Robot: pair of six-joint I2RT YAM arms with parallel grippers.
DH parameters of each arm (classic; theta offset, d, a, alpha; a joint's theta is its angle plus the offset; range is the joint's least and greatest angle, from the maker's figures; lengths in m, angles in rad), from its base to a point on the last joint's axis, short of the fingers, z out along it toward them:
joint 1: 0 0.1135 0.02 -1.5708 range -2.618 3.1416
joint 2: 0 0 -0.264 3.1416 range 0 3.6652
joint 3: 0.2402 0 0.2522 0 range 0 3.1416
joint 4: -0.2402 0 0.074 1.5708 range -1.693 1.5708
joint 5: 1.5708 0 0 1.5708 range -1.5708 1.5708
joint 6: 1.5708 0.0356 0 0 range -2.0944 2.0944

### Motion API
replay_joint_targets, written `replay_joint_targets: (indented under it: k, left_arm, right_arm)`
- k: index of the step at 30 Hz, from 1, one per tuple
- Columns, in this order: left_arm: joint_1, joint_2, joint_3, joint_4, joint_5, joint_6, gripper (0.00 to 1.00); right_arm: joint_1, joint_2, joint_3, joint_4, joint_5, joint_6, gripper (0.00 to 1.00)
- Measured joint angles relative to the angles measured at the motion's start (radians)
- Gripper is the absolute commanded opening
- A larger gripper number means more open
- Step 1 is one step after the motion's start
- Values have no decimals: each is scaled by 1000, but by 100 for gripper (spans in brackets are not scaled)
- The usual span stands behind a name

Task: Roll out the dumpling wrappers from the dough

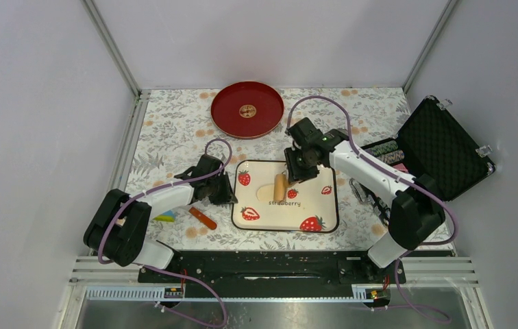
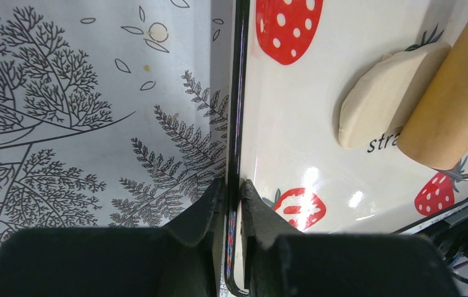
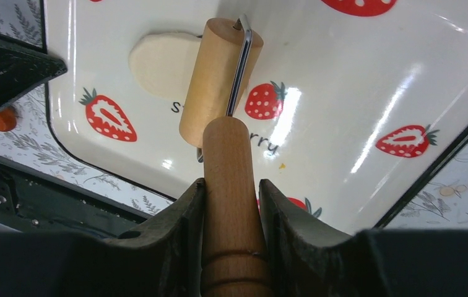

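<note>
**Rolling pin on dough, tray held at its edge**
The right end effector is clamped on the wooden handle of the rolling pin. The pin's barrel lies across one end of the dumpling wrapper, a pale flattened oval near the middle of the strawberry tray. The left end effector is pinched onto the tray's left rim. Beyond the tray's far side a red plate sits on the bench, and right of the tray stands an open black case.

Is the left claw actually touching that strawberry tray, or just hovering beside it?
Touching. The left wrist view shows the left gripper closed on the strawberry tray at its dark rim, one finger on each side, no gap visible.
</note>
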Motion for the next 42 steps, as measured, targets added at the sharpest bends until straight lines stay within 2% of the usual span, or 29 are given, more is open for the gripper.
replay_joint_targets:
  k: [3,11,17,25,33,42]
  left_arm:
    - [0,0,0,0,0,0,0]
    - [0,0,0,0,2,0,0]
    - [0,0,0,0,2,0,0]
    - [0,0,0,-3,2,0,0]
    - [0,0,0,-3,2,0,0]
    - [0,0,0,-3,2,0,0]
  right_arm:
    - [-3,-20,-7,-19,21,-13,0]
    - [-46,-56,-16,-156,212,-60,0]
    - [-46,-58,-14,-206,251,-89,0]
    - [-46,-58,37,-258,188,-131,0]
    - [-33,-56,165,-212,59,-163,0]
    - [97,76,284,-137,19,-252,0]
